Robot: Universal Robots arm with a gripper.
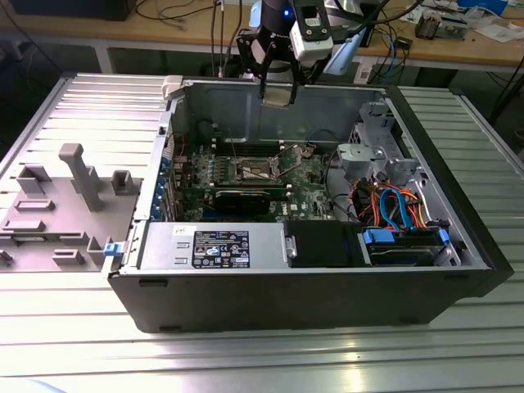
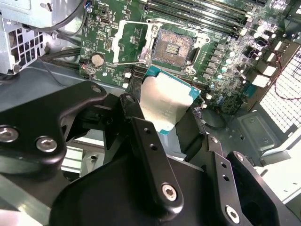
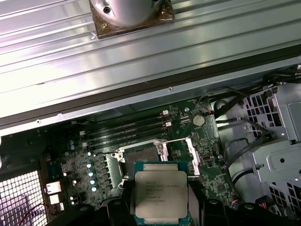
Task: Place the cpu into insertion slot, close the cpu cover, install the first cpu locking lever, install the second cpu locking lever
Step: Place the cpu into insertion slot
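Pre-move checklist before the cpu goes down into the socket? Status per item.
1. Grip: ok. The tool is shut on opposite edges of the cpu, metal top towards the first wrist camera.
2. Insertion slot empty: ok. Its dark centre is bare in the second wrist view.
3. cpu cover out of the way: ok. It is swung open beside the slot.
4. cpu centred over the slot: cannot tell. In the exterior view the tool hangs high above the motherboard.
5. Corner orientation matching the slot: cannot tell.
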